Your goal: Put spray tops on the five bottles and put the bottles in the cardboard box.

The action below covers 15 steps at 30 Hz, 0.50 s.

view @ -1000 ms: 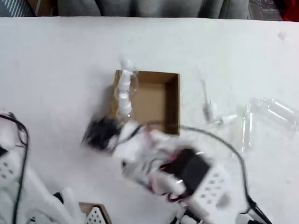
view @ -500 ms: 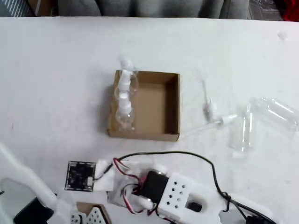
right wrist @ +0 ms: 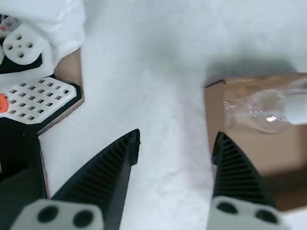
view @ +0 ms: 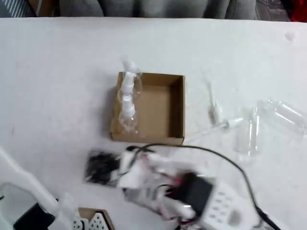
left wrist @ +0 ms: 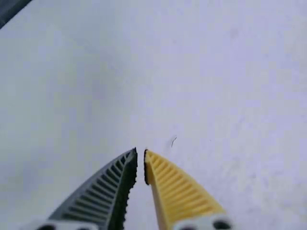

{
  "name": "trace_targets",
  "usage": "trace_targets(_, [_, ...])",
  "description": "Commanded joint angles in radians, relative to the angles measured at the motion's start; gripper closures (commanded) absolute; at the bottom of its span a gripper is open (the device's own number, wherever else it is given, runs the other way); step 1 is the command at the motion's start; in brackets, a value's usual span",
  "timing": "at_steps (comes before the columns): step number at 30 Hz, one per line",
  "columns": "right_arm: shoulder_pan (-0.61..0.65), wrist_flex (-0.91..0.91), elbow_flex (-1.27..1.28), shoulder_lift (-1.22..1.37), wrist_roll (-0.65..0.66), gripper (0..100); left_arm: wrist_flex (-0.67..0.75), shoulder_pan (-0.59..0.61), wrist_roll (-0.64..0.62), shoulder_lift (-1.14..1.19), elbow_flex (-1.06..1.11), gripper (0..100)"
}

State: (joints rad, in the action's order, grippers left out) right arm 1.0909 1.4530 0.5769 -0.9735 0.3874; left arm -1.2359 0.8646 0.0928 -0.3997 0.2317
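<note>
The cardboard box (view: 163, 108) stands open in the middle of the table. Clear bottles with white spray tops (view: 127, 98) lie along its left wall, one top poking over the far rim. Two clear bottles (view: 249, 136) without tops lie at the right, with loose spray tops (view: 214, 114) beside them. My right arm (view: 192, 194) is blurred just in front of the box. My right gripper (right wrist: 177, 143) is open and holds nothing, next to the box corner (right wrist: 216, 96) and a bottle (right wrist: 261, 110). My left gripper (left wrist: 140, 155) is shut over bare white table.
The left arm (view: 29, 191) sits at the near left corner. Its white lattice base on a brown plate (right wrist: 41, 98) lies close to my right gripper. A black cable (view: 225, 160) arcs from the right arm toward the near right edge.
The right arm drew back from the box's front-left corner to the near edge, then swung forward toward the box again. The left arm shifted at the near left corner.
</note>
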Motion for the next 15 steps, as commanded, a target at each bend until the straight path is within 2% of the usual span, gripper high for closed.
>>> trace_targets(1, [-0.111, 0.101, -0.104, -0.104, 0.011, 87.3, -0.083, -0.064, 0.083, -0.007, -0.064, 98])
trace_targets(4, [-0.200, 0.179, -0.112, -0.162, 0.097, 93.0, -0.138, -0.116, 0.109, -0.007, -0.068, 98])
trace_targets(6, [-0.311, 0.239, -0.112, -0.189, 0.166, 97.3, -0.153, -0.136, 0.126, -0.007, -0.068, 98])
trace_targets(12, [-0.883, 0.231, -0.106, -0.180, 0.221, 97.5, -0.153, -0.159, 0.126, -0.007, -0.057, 98])
trace_targets(15, [-1.056, 0.202, -0.104, -0.085, 0.213, 97.5, -0.147, -0.168, 0.127, -0.007, -0.021, 98])
